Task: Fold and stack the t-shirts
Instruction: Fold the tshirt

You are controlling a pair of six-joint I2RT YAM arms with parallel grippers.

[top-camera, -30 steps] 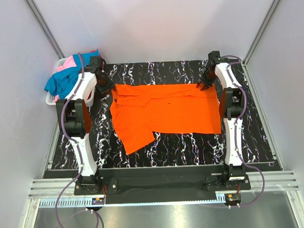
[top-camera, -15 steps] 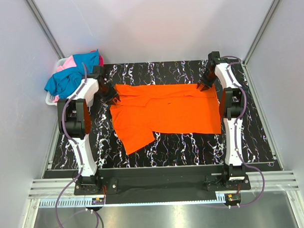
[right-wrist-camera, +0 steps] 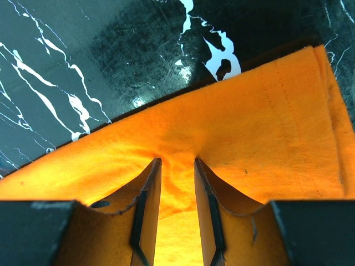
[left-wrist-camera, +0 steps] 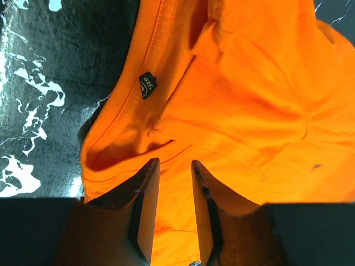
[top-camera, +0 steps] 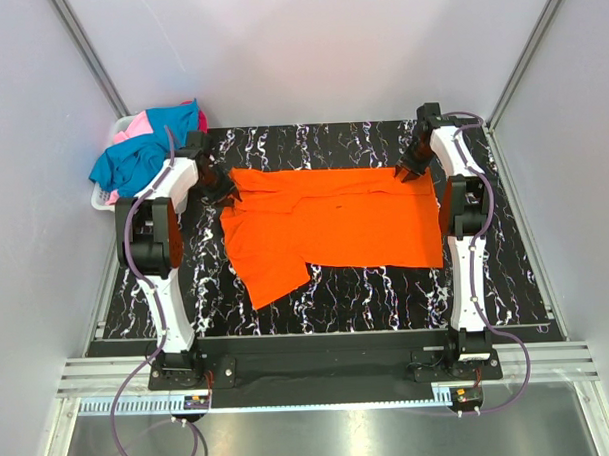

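Change over the last sec: left gripper (top-camera: pixel 223 191) comes off the far-left corner and shifts a bit nearer and inward. It now sits on the far-left edge of the orange t-shirt (top-camera: pixel 334 227), by the neck. No change on the right gripper (top-camera: pixel 411 174): same far-right corner, same narrow gap. Shirt outline on the table (top-camera: pixel 367 296) is basically unchanged, spread L-R across the middle, mostly flat. In the basket (top-camera: pixel 101 200) at far left the other t-shirts (top-camera: pixel 142 154) (teal, pink, bit of red) are heaped. The teal one sits as it did a sec ago, only the arm over it has moved.

Read: a re-grip on the left, not a fold yet. Once both far corners are held, the next step is likely far edge pulled toward near edge. Nothing folded or stacked so far.

Views:
- Top cam: layout only, jaws too small to judge.
- Left wrist: fingers close together w/ orange cloth showing below the gap. Size tag (left-wrist-camera: pixel 147 86) and neckline (left-wrist-camera: pixel 119 113) are just ahead of the tips. So it's not pinching the cloth by the collar yet, and I can't tell if it'll take one layer or both.
- Right wrist: tips apart over the cloth, no pinch yet on the far edge near the hem (right-wrist-camera: pixel 333 111) corner.
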